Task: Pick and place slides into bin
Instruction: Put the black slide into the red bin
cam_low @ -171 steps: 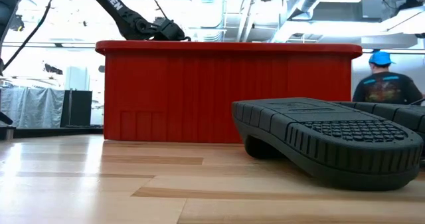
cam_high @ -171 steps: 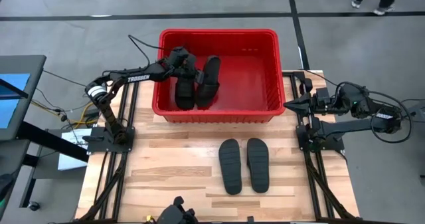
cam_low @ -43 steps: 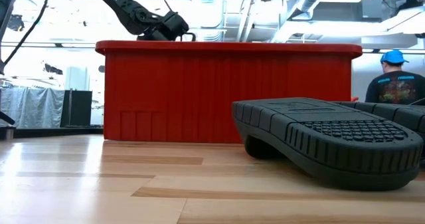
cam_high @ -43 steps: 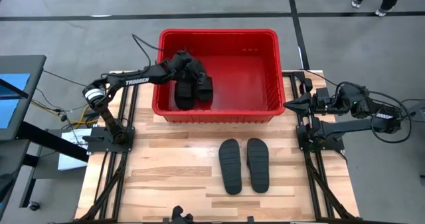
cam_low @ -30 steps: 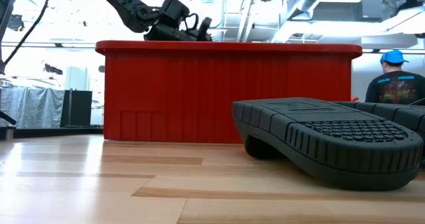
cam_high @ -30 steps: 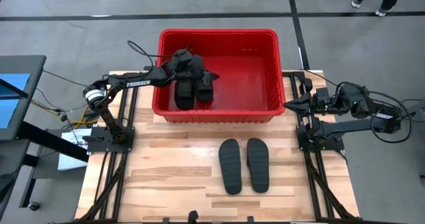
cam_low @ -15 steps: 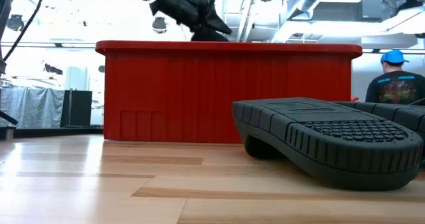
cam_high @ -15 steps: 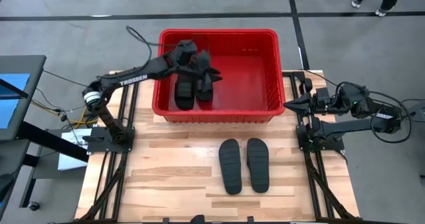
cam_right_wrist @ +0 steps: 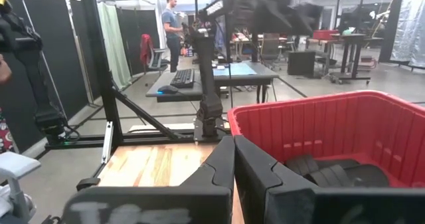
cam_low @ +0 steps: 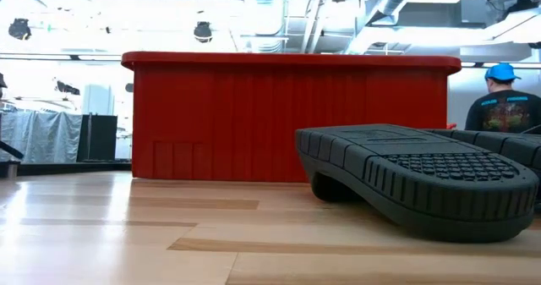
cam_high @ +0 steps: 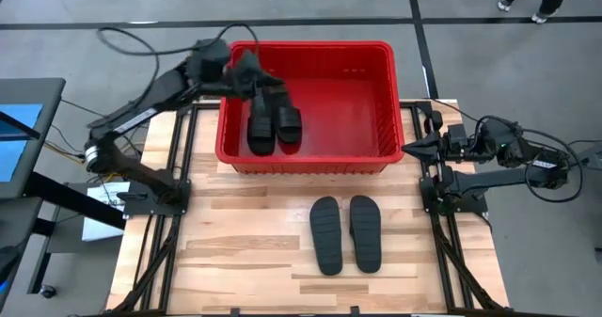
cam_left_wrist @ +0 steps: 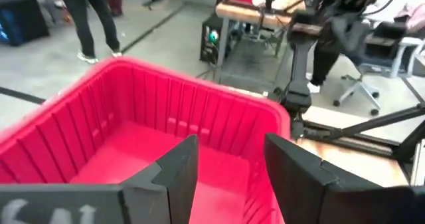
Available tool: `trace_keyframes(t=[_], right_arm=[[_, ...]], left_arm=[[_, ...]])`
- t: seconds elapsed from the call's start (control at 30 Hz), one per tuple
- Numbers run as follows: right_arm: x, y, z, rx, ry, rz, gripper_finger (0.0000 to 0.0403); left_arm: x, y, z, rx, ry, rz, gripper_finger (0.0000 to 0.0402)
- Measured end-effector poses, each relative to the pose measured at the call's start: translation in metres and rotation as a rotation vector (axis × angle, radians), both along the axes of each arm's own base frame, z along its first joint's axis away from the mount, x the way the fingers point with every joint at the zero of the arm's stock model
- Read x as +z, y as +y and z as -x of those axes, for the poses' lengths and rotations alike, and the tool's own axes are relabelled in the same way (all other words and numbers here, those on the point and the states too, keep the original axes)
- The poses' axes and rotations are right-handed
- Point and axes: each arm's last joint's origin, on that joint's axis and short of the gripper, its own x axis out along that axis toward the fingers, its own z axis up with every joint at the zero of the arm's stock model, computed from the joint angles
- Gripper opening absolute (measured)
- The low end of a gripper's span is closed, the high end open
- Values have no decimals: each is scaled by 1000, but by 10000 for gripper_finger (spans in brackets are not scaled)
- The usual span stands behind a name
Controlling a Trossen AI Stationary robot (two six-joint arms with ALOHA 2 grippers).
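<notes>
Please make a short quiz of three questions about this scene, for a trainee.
1. How many slides lie inside the bin?
2. True or false: the left gripper is open and empty.
3. Where do the slides on the table lie? A) left of the bin B) in front of the bin, side by side C) stacked on each other

Key: 1. two; 2. true; 3. B. The right gripper waits shut beside the bin.
</notes>
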Motion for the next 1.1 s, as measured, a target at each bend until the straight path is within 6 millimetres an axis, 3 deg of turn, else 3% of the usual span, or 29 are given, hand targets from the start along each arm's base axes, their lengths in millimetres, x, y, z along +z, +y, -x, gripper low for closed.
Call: trace_keyframes(t=[0.2, 0.43, 0.87, 1.1], right_arm=[[0, 0, 0, 0, 0, 0, 0], [0, 0, 0, 0, 0, 0, 0], [0, 0, 0, 0, 0, 0, 0], [0, 0, 0, 0, 0, 0, 0]], left_arm=[[20, -49, 14, 80, -66, -27, 162], [18, -91, 27, 103, -38, -80, 162], [-58, -110, 132, -62, -381, -27, 162], [-94, -112, 156, -54, -430, 50, 162]])
